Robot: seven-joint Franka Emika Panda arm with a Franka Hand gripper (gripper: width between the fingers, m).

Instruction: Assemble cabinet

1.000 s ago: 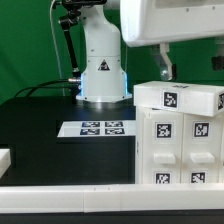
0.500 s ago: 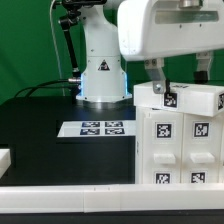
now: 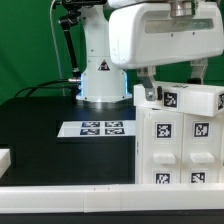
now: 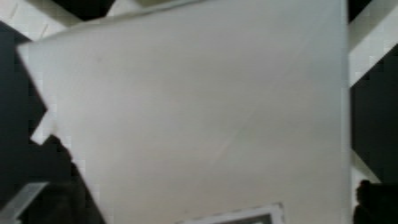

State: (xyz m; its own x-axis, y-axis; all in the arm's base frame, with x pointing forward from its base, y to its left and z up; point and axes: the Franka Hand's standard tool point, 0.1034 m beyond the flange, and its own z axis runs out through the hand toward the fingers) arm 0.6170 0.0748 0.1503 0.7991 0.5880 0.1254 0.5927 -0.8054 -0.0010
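Observation:
The white cabinet (image 3: 180, 145) stands at the exterior view's right, with several black-and-white tags on its front. A flat white panel (image 3: 200, 98) with tags lies on top of it. My gripper (image 3: 172, 80) hangs just above the cabinet's top, toward its left end. Its fingers stand apart, one finger (image 3: 147, 88) at the panel's left edge, the other behind the panel. It holds nothing. In the wrist view a tilted white panel (image 4: 196, 120) fills the picture, with a tag's corner (image 4: 249, 214) showing; the fingertips are not clear there.
The marker board (image 3: 97, 128) lies on the black table left of the cabinet. The arm's white base (image 3: 100, 72) stands behind it. A white block (image 3: 4, 157) sits at the far left, and a white rail (image 3: 60, 190) runs along the front.
The hand has moved to the exterior view's left and come lower, from above the cabinet's right part to over its top left end. The cabinet has not moved.

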